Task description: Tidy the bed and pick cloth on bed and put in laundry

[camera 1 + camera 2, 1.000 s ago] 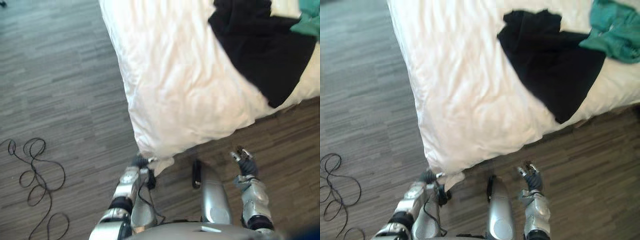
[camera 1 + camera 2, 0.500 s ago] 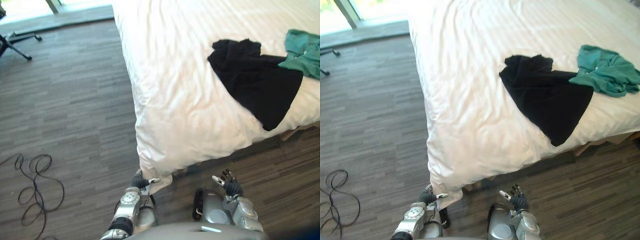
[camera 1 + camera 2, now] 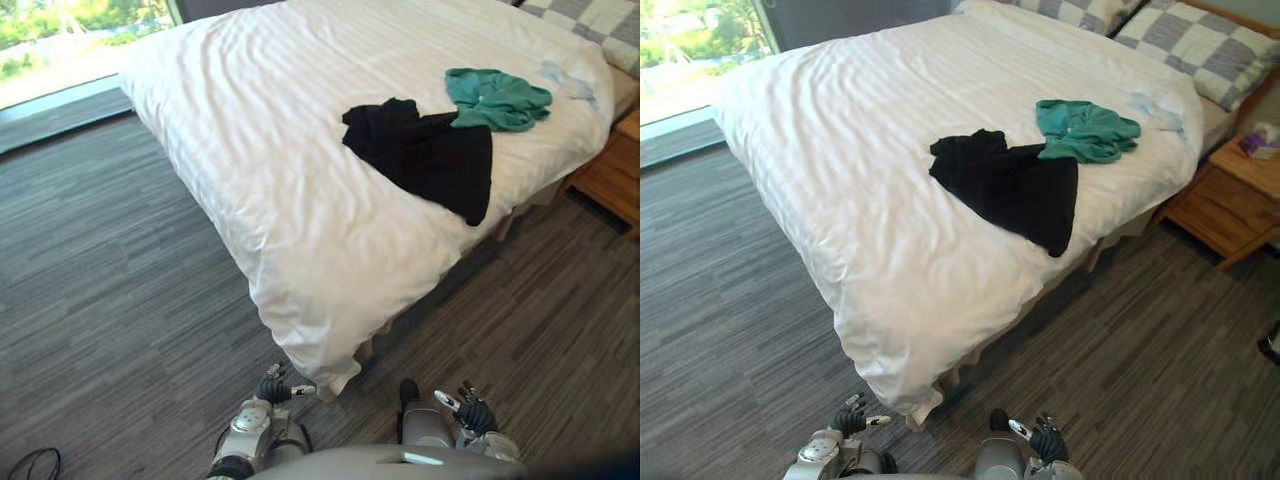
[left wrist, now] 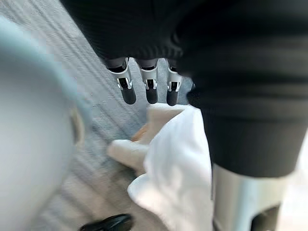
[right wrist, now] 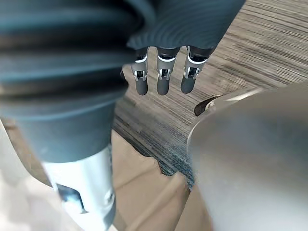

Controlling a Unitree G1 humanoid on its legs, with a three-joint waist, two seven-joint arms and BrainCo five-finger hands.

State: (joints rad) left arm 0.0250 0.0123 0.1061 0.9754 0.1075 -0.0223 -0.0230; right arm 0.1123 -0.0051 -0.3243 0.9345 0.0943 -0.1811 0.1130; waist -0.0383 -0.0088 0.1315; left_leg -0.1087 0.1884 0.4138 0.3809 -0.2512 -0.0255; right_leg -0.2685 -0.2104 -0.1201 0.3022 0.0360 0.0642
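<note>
Locate the bed (image 3: 250, 120) ahead of the robot, covered by a white duvet (image 3: 300, 250) that hangs over the near edge toward the floor (image 3: 100, 280). Two garments lie on top of the duvet, on the side toward the robot's right:

- The black cloth (image 3: 425, 155) lies spread flat, its lower end reaching the bed's right edge.
- The green cloth (image 3: 497, 98) lies bunched beyond it, overlapping the black cloth's far corner.

Checked pillows (image 3: 1200, 45) sit at the head of the bed, and a wooden nightstand (image 3: 1225, 200) stands just beside that end.

Check the left hand (image 3: 272, 388). It is low, just beside the hanging corner of the duvet (image 3: 325, 365). In the left wrist view its fingers (image 4: 150, 89) hang straight and released, gripping nothing; the white corner (image 4: 178, 163) shows past the fingertips, close by — you cannot tell whether it touches them.

Check the right hand (image 3: 472, 414). It is low over the floor, near the foot of the bed. Its fingers (image 5: 162, 79) are straight and slightly spread, released, with bare floor past them.

Note that both garments lie well apart from both hands — neither hand's fingers are near the black cloth or the green cloth
</note>
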